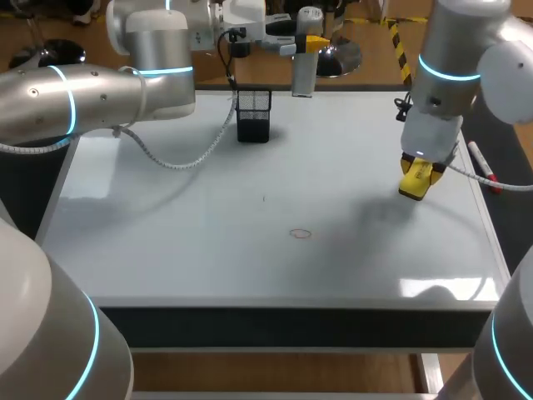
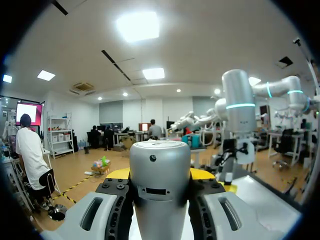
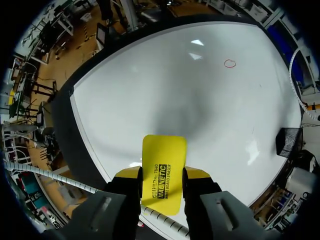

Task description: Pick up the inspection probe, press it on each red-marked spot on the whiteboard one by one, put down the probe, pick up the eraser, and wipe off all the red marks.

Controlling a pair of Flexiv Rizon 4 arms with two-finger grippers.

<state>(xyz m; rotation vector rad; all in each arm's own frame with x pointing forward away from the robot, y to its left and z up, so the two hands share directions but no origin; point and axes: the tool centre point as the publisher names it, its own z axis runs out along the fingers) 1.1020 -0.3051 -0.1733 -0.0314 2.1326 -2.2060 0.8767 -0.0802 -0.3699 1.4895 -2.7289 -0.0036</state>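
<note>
Yellow eraser (image 3: 164,155) gripped in right hand (image 1: 416,179) above right side of whiteboard (image 1: 166,242); probing step, seemingly. Next: bring probe over to red ring (image 1: 300,234) near middle, press; inspection probe (image 1: 304,73) clamped in left hand (image 1: 305,43) at far edge.

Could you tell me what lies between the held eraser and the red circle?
Only bare whiteboard separates eraser and red circle, per the head view.

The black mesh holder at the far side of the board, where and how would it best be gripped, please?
I would pinch one side wall of the black mesh holder at its top rim, coming straight down from above, one finger inside and one outside. It stands upright with its top open, and a thin wall is probably easier to hold than the whole box.
</note>
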